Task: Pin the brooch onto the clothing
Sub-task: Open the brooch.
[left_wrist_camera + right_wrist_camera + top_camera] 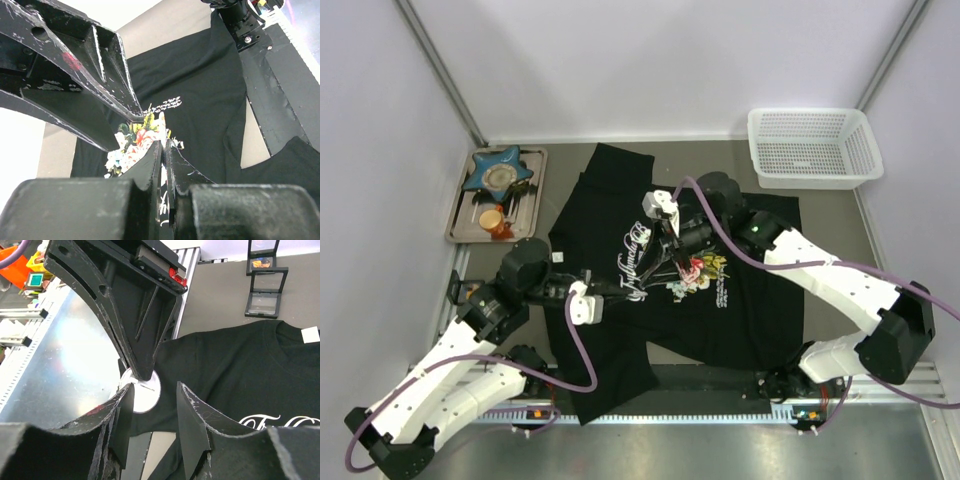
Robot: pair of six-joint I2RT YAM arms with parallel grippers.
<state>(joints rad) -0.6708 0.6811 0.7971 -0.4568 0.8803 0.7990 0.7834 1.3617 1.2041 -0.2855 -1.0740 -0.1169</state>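
Observation:
The clothing, a black T-shirt (pixel 740 320) with a rose print (pixel 705 270), lies spread on the table. Both grippers meet over its chest, beside the print (pixel 135 142). My left gripper (pixel 638 288) reaches in from the left, its jaws pressed together (pixel 165 142). In the right wrist view its tips (pixel 142 375) pinch the brooch (pixel 148 394), a small pale round disc held against the black cloth (pixel 240 360). My right gripper (pixel 155 395) is open. Its left finger (pixel 122 407) is at the brooch's edge and its right finger stands apart over the shirt.
A white mesh basket (pixel 810 145) sits at the back right. A metal tray (pixel 460 215) at the back left holds a blue star-shaped dish (pixel 498 172) and an orange item (pixel 495 222). Two black square boxes (pixel 264 290) stand beyond the collar. A metal rail (pixel 670 410) runs along the near edge.

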